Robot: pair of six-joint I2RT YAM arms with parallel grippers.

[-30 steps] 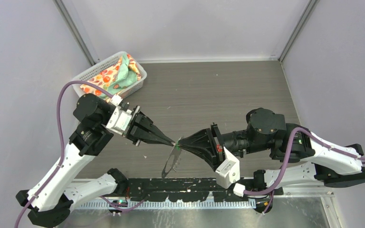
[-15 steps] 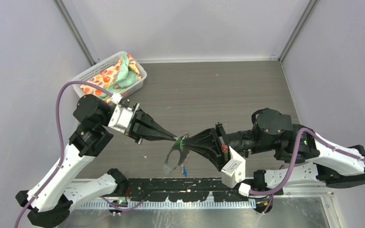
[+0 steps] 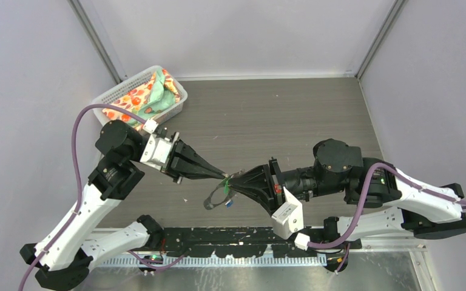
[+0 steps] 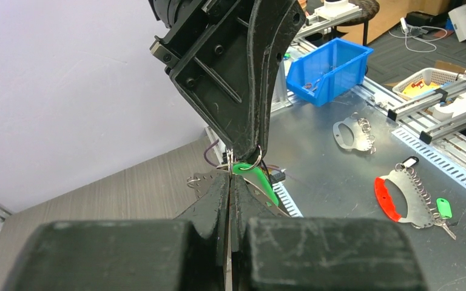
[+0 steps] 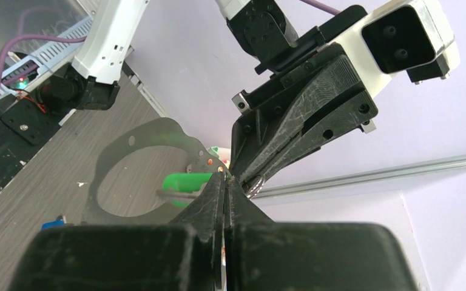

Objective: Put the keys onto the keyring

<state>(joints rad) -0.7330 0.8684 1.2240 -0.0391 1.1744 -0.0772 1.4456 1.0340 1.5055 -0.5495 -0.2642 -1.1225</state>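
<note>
- A grey wood-grain worktop (image 3: 267,121) sits between pale walls. At its far left stands a white basket (image 3: 104,97) with patterned cloth (image 3: 148,97) in it.
- The left claw (image 3: 221,176) and the right claw (image 3: 235,180) meet tip to tip above the near middle of the worktop, both squeezed fully closed.
- The keyring (image 5: 164,138), a thin grey metal loop, hangs from that meeting point, lifted off the surface and drooping towards the near left.
- The green key (image 5: 185,180) lies right at the two tips, against the keyring's upper edge and beside a small split ring.
- I cannot tell which claw pinches the loop and which the key, because the tips overlap in both wrist views.
- The blue key (image 3: 229,204) dangles at the loop's lower edge, just below the right claw. It looks already threaded.
- Step in hand, as I judge it: working the green key onto the ring.
- The next move calls for one claw to hold the loop steady while the other slides the key's eye along the wire.
- That needs a small, fine motion, as the loop swings and either part could slip.
</note>
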